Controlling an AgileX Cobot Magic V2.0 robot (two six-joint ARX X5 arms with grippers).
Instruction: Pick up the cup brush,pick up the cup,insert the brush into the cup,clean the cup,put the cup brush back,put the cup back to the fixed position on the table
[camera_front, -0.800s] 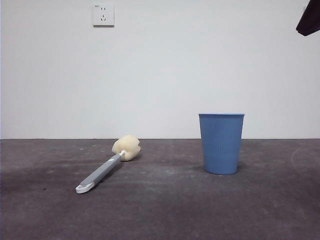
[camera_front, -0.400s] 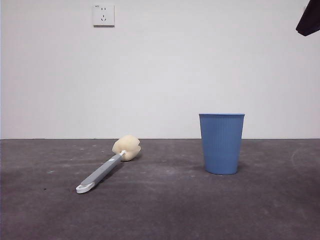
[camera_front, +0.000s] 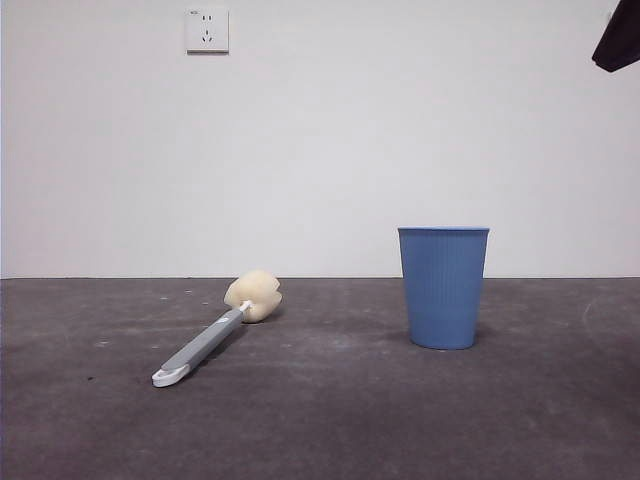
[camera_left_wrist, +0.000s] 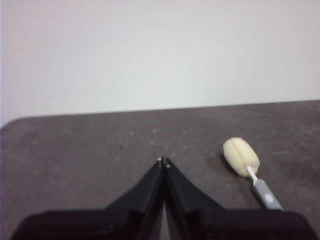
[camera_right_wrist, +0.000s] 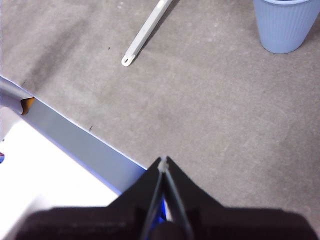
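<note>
Since nothing has been lifted yet, you are at the very start: every step, from picking up the brush to setting the cup back, is still ahead of you. Take the cup (camera_front: 443, 287) as your landmark; it stands upright on the table (camera_front: 330, 420), untouched. Well apart from it lies the cup brush (camera_front: 218, 331), flat on the table, its sponge head (camera_front: 252, 295) farther back than the cup and its white looped end (camera_front: 168, 376) pointing toward the front edge. Your left gripper (camera_left_wrist: 163, 161) hovers above the table with its jaws clenched together on nothing, the sponge head lying near it but not touching. Your right gripper (camera_right_wrist: 163, 161) is likewise pinched closed and empty, held high, well away from the cup. You will need to spread the jaws before reaching for either object.
</note>
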